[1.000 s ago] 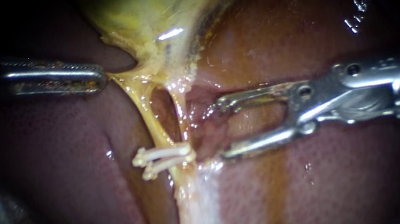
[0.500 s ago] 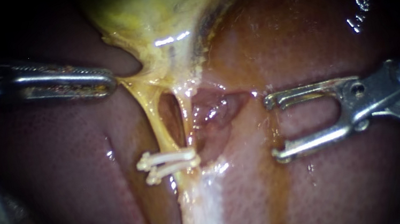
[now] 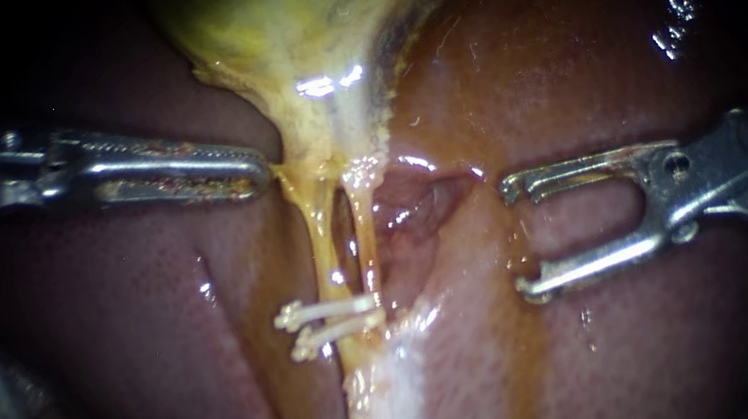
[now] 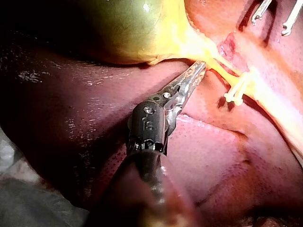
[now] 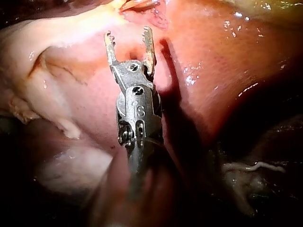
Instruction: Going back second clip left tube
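The yellow-green gallbladder [image 3: 311, 17] hangs at the top, and two thin yellow tubes run down from its neck. Two white clips [image 3: 332, 320] sit across the left tube [image 3: 318, 239] low down; the right tube [image 3: 365, 231] runs close beside it. My left instrument [image 3: 258, 173] is shut on the yellow tissue at the gallbladder's neck; the left wrist view shows its tip [image 4: 199, 68] at that tissue, just above the clips [image 4: 235, 92]. My right instrument [image 3: 516, 239] stands open and empty over the liver, well right of the tubes. Its jaws [image 5: 129, 42] are spread in the right wrist view.
Wet red-brown liver [image 3: 670, 342] surrounds the tubes on both sides. A pale whitish band of tissue [image 3: 377, 412] runs down from below the clips. A raw reddish pocket [image 3: 414, 203] lies between the tubes and my right instrument.
My right instrument drew back to the right, away from the tubes, then held still. My left instrument moved right and down with the neck tissue, so the tubes now stand more upright.
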`<state>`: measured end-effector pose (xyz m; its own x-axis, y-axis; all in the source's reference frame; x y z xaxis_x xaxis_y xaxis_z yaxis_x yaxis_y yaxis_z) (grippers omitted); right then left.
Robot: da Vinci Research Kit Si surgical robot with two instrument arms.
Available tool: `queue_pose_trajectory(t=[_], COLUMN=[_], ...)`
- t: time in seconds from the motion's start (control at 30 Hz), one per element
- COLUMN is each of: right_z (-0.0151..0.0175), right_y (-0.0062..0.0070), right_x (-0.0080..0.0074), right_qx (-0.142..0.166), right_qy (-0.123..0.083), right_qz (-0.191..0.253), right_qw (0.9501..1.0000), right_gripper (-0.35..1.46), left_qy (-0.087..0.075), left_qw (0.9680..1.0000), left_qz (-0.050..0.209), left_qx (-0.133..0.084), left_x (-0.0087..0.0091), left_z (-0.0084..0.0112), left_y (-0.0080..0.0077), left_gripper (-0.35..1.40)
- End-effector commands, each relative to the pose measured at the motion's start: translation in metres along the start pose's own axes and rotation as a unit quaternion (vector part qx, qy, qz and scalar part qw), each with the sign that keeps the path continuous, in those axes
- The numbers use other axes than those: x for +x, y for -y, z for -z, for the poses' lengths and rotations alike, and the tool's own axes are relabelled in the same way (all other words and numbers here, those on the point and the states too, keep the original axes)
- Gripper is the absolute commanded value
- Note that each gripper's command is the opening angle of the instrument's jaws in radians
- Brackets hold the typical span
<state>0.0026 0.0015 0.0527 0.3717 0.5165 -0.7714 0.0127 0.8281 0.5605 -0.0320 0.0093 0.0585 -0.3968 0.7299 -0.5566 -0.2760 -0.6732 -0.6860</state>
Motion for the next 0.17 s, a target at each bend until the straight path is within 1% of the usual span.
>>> queue_pose_trajectory(t=[0.03,0.17], right_z=[0.0,0.0], right_y=[0.0,0.0], right_x=[0.0,0.0], right_qx=[0.0,0.0], right_qy=[0.0,0.0], right_qz=[0.0,0.0], right_qw=[1.0,1.0], right_gripper=[0.5,0.5], left_qy=[0.0,0.0], left_qw=[1.0,1.0], left_qz=[0.0,0.0], left_qx=[0.0,0.0], left_x=[0.0,-0.0001], left_z=[0.0,0.0001], left_y=[0.0001,0.0001], left_gripper=[-0.35,-0.35])
